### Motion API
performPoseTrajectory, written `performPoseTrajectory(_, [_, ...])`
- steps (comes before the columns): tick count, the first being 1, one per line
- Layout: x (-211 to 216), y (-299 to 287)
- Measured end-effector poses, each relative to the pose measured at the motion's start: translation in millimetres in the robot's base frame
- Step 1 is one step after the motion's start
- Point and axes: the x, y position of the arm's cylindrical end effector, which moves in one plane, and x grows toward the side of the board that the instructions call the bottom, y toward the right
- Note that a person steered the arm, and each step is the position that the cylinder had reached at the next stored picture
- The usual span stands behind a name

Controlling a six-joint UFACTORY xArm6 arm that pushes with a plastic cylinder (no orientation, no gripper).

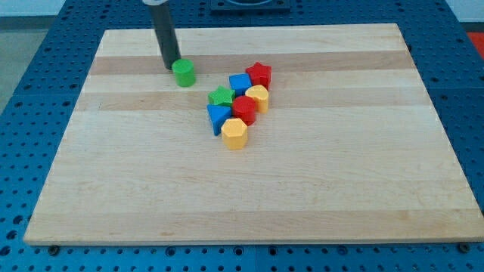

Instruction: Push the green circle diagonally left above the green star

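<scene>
Nearest the view's bottom, the wooden table shows its pale planks, resting on a blue perforated surface. Going up the view, the first block is a yellow one, roughly hexagonal, at the low end of a tight cluster. Touching it above and to the view's left is a blue block, its shape hard to make out. A red block sits just beside that on the view's right, and the green star sits against the blue block's upper edge. A second yellow block touches the red one on the view's right. Above these lie a blue cube and, at the cluster's top right, a red star.

The green circle stands apart from the cluster, up and to the view's left of the green star. My tip is at the circle's upper left edge, touching or very nearly touching it; the dark rod rises from there out of the view's top. The arm carries no jaws, so nothing is gripped.
</scene>
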Motion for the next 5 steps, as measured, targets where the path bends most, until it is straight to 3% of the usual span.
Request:
performPoseTrajectory(1, [3, 8])
performPoseTrajectory(3, [3, -61])
performPoseTrajectory(5, [3, 24])
